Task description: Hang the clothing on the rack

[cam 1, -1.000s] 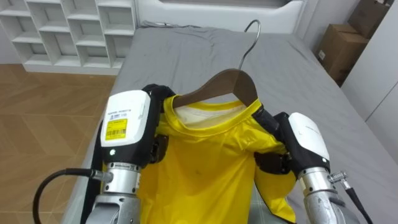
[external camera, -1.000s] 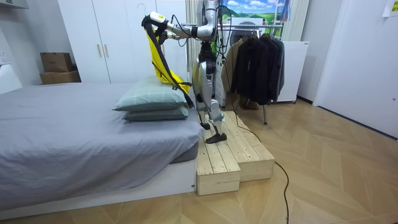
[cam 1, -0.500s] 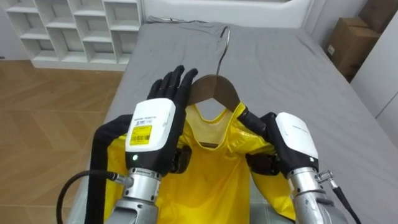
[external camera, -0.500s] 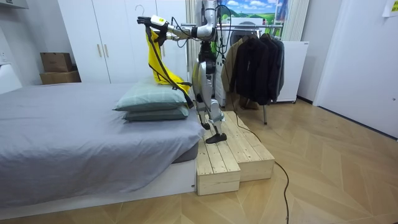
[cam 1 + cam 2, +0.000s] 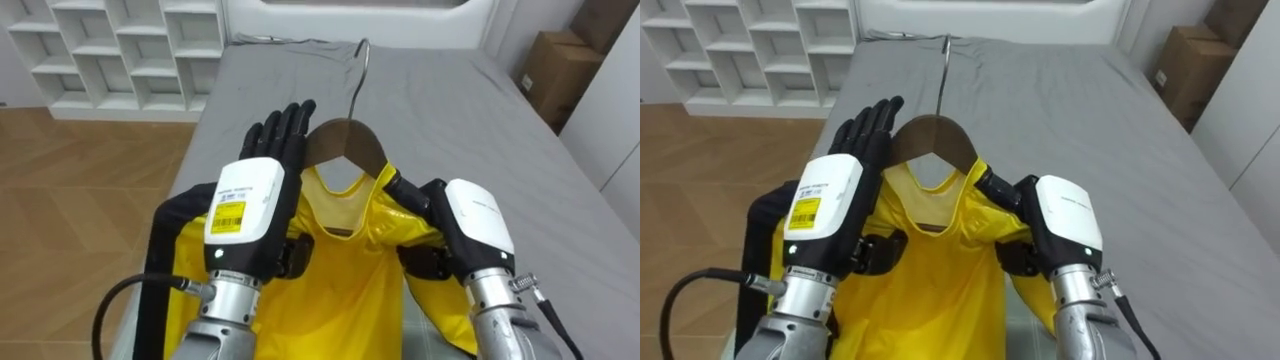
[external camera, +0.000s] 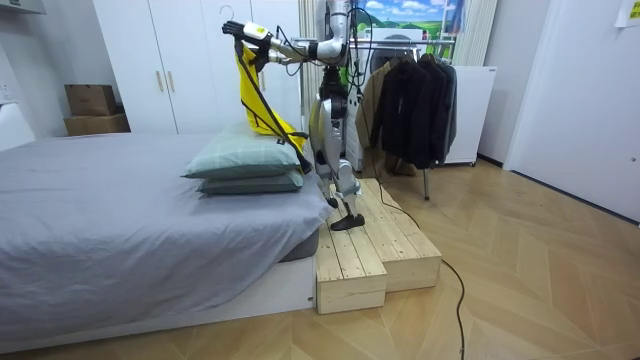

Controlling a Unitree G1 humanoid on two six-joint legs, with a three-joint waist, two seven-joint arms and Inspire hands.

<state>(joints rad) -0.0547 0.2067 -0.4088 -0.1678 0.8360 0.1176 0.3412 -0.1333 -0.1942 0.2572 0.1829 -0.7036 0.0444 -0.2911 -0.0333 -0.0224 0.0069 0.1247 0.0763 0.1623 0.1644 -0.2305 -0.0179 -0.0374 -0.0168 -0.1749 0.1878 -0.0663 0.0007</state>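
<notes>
Right under the head camera, both forearms rise side by side with a yellow shirt (image 5: 345,285) hanging between them. The left hand (image 5: 245,195) is open: its dark fingers (image 5: 280,128) stand straight and close together, pointing up. They lie against the left shoulder of the wooden hanger (image 5: 345,140) and grasp nothing. The right hand (image 5: 470,225) is closed on the shirt's other shoulder, its fingers (image 5: 408,190) curled over the yellow cloth where it drapes the hanger's right end. The shirt sits on the hanger, its collar open below the hanger's peak, and its body falls between the wrists; more yellow cloth shows under the right wrist. The hanger's metal hook (image 5: 358,70) sticks up beyond the hands. Farther off and below lies the grey bed (image 5: 470,110), its cover smooth apart from a few creases at the far end. Left of the bed is wooden floor (image 5: 80,150) and, beyond that, a white shelf unit (image 5: 110,45) with open compartments. At the far right a cardboard box (image 5: 550,70) stands by the wall. In the room view the robot stands upright on a low wooden platform (image 6: 400,250) at the bed's side. Its arms are raised and stretched forward over two stacked pillows (image 6: 245,165), the shirt dangling from its hands. Behind it stands a rack of dark clothes (image 6: 410,105), and a white wardrobe (image 6: 180,60) lines the wall at the room view's left
</notes>
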